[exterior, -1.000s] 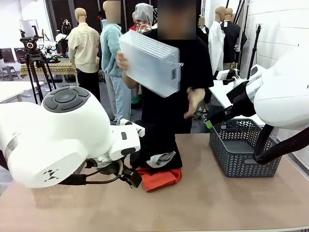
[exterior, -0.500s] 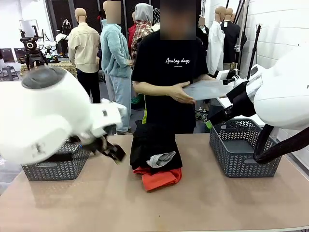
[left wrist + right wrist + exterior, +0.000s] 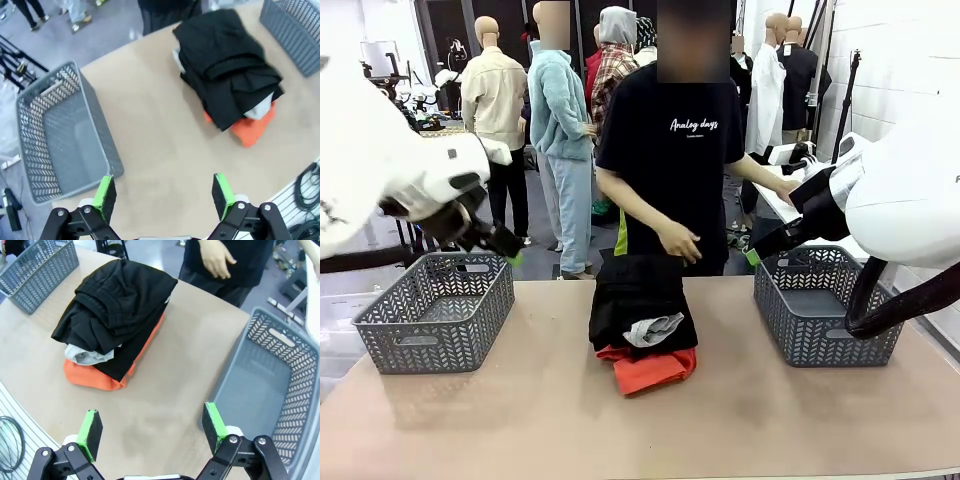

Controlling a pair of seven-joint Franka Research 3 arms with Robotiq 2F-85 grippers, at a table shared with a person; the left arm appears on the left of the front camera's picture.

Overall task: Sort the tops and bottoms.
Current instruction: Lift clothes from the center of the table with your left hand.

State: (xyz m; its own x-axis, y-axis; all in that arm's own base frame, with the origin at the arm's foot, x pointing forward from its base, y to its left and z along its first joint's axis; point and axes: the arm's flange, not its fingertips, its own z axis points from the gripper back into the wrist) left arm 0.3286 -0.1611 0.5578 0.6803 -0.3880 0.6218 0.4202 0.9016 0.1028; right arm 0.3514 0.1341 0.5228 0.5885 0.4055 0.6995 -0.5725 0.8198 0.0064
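Observation:
A folded pile lies mid-table. The large black bottoms (image 3: 638,295) are on top, a light grey top (image 3: 656,329) pokes out below them, and the orange-red top (image 3: 652,369) is underneath. In the left wrist view the black bottoms (image 3: 227,67) cover the orange-red top (image 3: 256,126). My left gripper (image 3: 162,195) is open, high above bare table between the left basket and the pile; in the front view the left gripper (image 3: 508,250) hangs over that basket. My right gripper (image 3: 152,424) is open above the table, between the pile's orange-red top (image 3: 95,377) and the right basket.
A grey mesh basket (image 3: 430,335) stands at the table's left, another grey basket (image 3: 820,338) at its right. A person in a black T-shirt stands at the far edge, one hand (image 3: 678,240) just above the pile. Bare table (image 3: 760,420) runs along the front.
My left arm has swung up and to the left, away from the pile, uncovering the left basket. The person has set a clear plastic box aside and lowered a hand. The right arm is still.

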